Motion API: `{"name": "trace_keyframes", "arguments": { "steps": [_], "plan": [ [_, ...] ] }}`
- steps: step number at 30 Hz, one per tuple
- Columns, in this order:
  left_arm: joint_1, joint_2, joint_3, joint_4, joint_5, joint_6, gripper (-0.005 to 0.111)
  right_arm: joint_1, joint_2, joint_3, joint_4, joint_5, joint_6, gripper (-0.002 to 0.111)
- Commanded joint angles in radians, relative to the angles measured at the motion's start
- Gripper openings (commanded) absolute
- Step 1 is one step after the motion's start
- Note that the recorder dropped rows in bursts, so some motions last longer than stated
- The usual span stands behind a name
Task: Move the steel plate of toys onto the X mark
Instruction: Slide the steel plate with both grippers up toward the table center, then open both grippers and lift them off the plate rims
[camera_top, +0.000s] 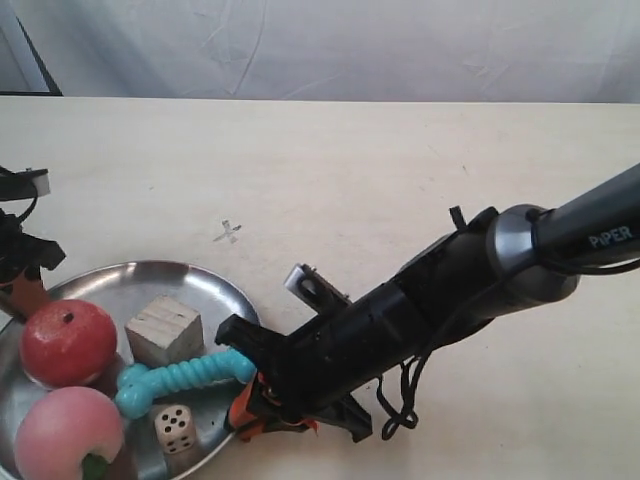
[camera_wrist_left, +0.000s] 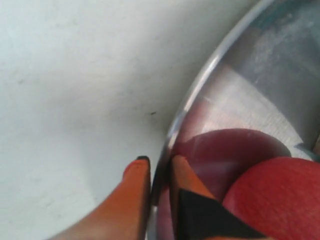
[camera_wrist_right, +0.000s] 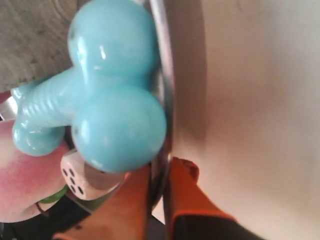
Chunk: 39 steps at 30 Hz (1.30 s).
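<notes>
Steel plate (camera_top: 212, 296): shiny, round (low-rimmed)

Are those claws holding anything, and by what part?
Yes: both pinch the rim of the steel plate, the left gripper near the apple, the right gripper near the teal bone.

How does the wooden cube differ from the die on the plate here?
The wooden cube is clearly larger than the die. The cube's faces are plain pale wood with grain lines; the die's are beige with dark dots. In the exterior view the cube sits above the teal bone, the die below it. Both rest in the steel plate.
</notes>
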Motion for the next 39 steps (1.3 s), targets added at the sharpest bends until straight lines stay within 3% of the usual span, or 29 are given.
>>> {"name": "trace_keyframes", "arguments": {
  "steps": [1,8,18,24,32,36,39],
  "plan": [
    [-0.073,0.007,-0.066,-0.103,0.089,-0.075,0.000,-0.046,-0.031,-0.026,0.056,0.100,-0.043,-0.001],
    [-0.101,0.074,-0.221,-0.102,0.121,-0.096,0.000,-0.132,-0.044,-0.133,-0.031,0.058,-0.006,-0.001],
    [-0.165,0.285,-0.546,-0.119,0.124,-0.120,0.000,-0.273,0.057,-0.471,-0.571,-0.035,0.407,-0.001],
    [-0.226,0.421,-0.756,-0.115,0.124,-0.155,0.000,-0.316,0.212,-0.642,-0.666,0.005,0.494,-0.001],
    [-0.280,0.473,-0.807,-0.051,0.124,-0.224,0.000,-0.317,0.287,-0.736,-0.861,0.018,0.590,-0.001],
    [-0.276,0.471,-0.807,0.020,0.124,-0.317,0.013,-0.322,0.284,-0.736,-0.888,0.030,0.590,-0.001],
    [-0.276,0.465,-0.807,0.028,0.124,-0.341,0.034,-0.326,0.284,-0.736,-0.891,0.040,0.590,0.007]
  ]
}}
